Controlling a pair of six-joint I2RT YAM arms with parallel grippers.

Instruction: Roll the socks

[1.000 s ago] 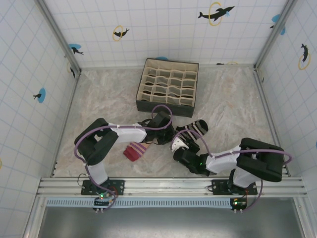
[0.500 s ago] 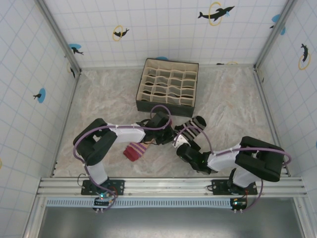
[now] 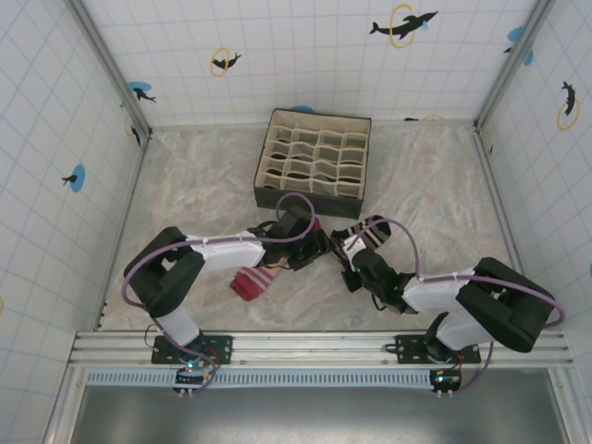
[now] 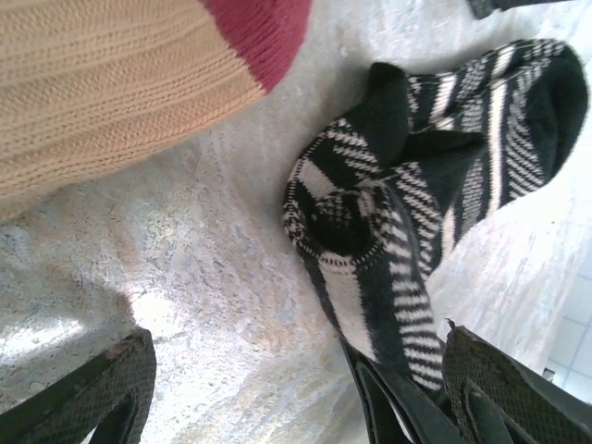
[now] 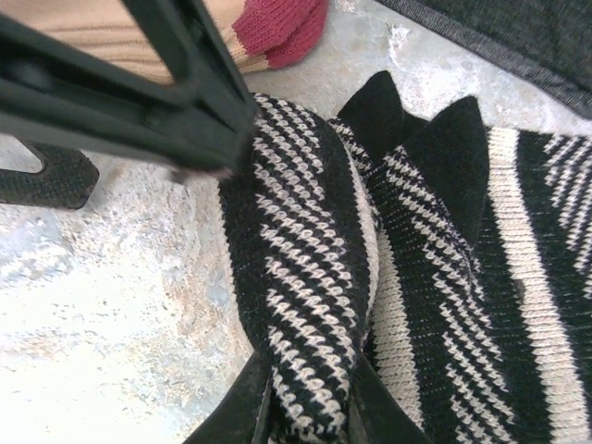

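The black-and-white striped sock (image 3: 367,231) lies crumpled at the table's middle, partly folded on itself (image 4: 416,203). My right gripper (image 5: 310,393) is shut on a fold of it, one finger (image 5: 242,407) on each side; from above that gripper (image 3: 351,259) sits at the sock's near-left end. My left gripper (image 4: 296,370) stands open over bare table just left of the striped sock, its fingers (image 4: 97,393) wide apart and holding nothing. The peach sock (image 3: 254,280) with the dark red toe (image 4: 264,32) lies to the left, under the left arm.
A dark fabric organizer box (image 3: 314,157) with several cells stands behind the socks, its edge close to the striped sock (image 5: 518,32). The left gripper's fingers (image 5: 139,92) reach across the right wrist view, close to the held fold. Tiled walls enclose the table.
My left gripper has opened and let go of the striped sock. My right gripper has moved up to the sock and shut on a fold of it.
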